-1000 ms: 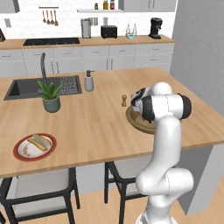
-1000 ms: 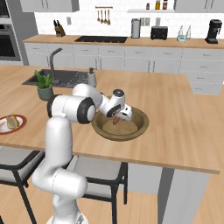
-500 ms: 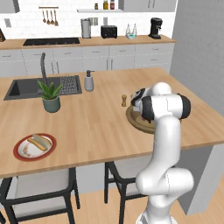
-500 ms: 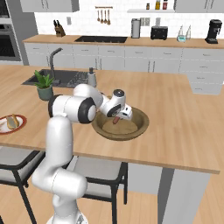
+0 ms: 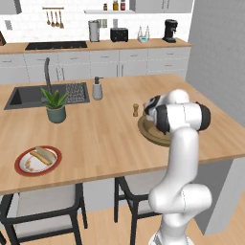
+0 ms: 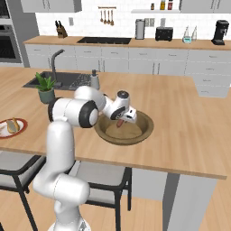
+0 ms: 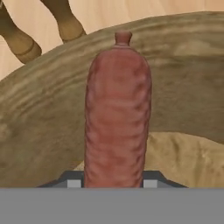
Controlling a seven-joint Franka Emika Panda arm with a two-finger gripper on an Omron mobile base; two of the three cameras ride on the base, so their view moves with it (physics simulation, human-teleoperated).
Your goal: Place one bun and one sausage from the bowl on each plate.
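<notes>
My gripper (image 6: pixel 120 121) hangs over the wide brown wooden bowl (image 6: pixel 144 128) on the island counter, pointing down into it. In the hand view a reddish-brown sausage (image 7: pixel 117 113) stands upright between the two fingertips, and the gripper (image 7: pixel 112 181) is shut on it, with the bowl's wall (image 7: pixel 43 118) behind. From the right base view the sausage (image 6: pixel 119 123) shows just below the hand. The arm hides most of the bowl (image 5: pixel 146 131) in the left base view. Far left, a red-rimmed plate (image 5: pixel 37 160) carries a bun (image 5: pixel 42 155); the same plate (image 6: pixel 10 127) sits at the counter's left edge.
A small pepper mill (image 5: pixel 136 110) stands just behind the bowl. A potted plant (image 5: pixel 55 105), a soap dispenser (image 5: pixel 97 88) and the sink (image 5: pixel 28 95) lie further left. Stools stand under the counter's near edge. Bare wood stretches between plate and bowl.
The jaws have stayed shut on the sausage. The arm and the bowl have stayed where they were.
</notes>
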